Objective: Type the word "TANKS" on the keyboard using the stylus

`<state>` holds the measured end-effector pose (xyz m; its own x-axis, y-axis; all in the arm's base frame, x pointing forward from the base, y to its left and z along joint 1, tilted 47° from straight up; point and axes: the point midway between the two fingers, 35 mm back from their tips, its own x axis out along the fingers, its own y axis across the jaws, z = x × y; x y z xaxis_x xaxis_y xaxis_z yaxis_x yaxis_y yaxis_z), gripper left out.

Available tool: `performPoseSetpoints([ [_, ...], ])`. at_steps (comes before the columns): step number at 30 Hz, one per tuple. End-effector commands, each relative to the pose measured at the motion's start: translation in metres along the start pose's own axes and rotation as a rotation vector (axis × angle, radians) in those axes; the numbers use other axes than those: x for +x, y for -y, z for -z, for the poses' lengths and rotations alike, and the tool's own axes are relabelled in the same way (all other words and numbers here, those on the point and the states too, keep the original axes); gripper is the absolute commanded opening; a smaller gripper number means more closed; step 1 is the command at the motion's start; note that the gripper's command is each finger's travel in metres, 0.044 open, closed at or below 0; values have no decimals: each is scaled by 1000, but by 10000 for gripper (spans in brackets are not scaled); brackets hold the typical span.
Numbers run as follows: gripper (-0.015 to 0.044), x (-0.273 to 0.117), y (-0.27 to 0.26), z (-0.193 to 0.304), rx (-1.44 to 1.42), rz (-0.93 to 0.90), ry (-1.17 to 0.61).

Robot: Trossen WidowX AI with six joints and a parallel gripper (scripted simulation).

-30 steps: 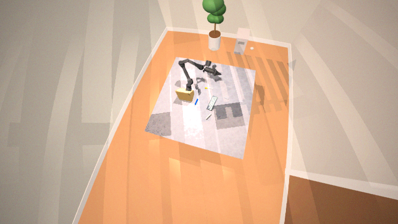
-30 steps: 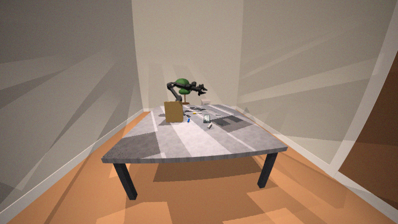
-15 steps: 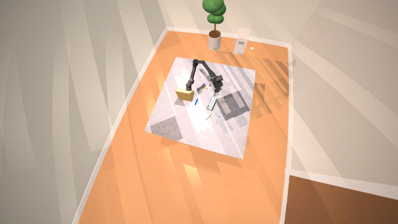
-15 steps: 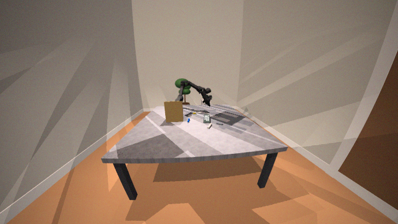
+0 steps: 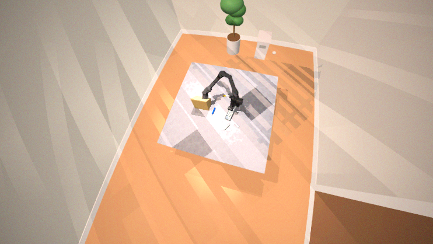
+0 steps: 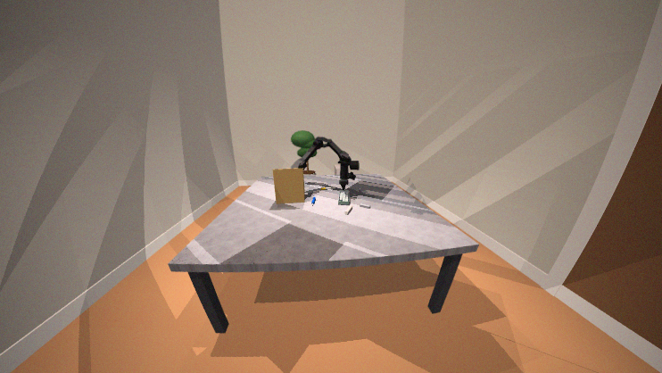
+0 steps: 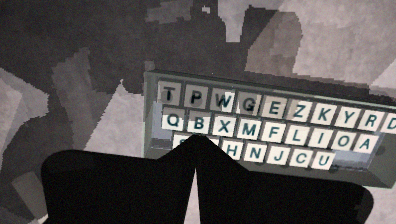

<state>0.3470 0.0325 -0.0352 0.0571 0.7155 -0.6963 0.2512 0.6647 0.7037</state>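
The keyboard (image 5: 229,115) (image 6: 343,202) (image 7: 384,175) lies flat on the desk, with pale lettered keys in three rows. In the wrist view T is at the top left, K and A are to the right, and N is in the bottom row; S is mostly hidden by a finger. My gripper (image 5: 230,108) (image 6: 343,187) (image 7: 198,141) points down over the keyboard, its fingertips together below the B key in the wrist view. No stylus shows between them. I cannot tell which of the small things on the desk is the stylus. Contact with a key cannot be made out.
A tan box (image 5: 201,103) (image 6: 289,186) stands by the arm's base. A blue item (image 5: 213,111) (image 6: 313,201) lies between it and the keyboard. A yellow-and-white item (image 5: 224,96) (image 6: 323,188) lies behind. A whitish block (image 6: 348,210) and a thin pale piece (image 6: 365,205) lie in front.
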Motion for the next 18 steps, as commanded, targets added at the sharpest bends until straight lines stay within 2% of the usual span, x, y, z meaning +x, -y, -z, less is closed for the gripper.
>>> performPoseSetpoints([
  [1, 0, -1, -1, -3, 1, -14, -1],
  [5, 0, -1, 1, -3, 1, -14, -1],
  [10, 0, 0, 64, -3, 1, -11, 0],
  [18, 0, 0, 67, -3, 1, -12, 0],
])
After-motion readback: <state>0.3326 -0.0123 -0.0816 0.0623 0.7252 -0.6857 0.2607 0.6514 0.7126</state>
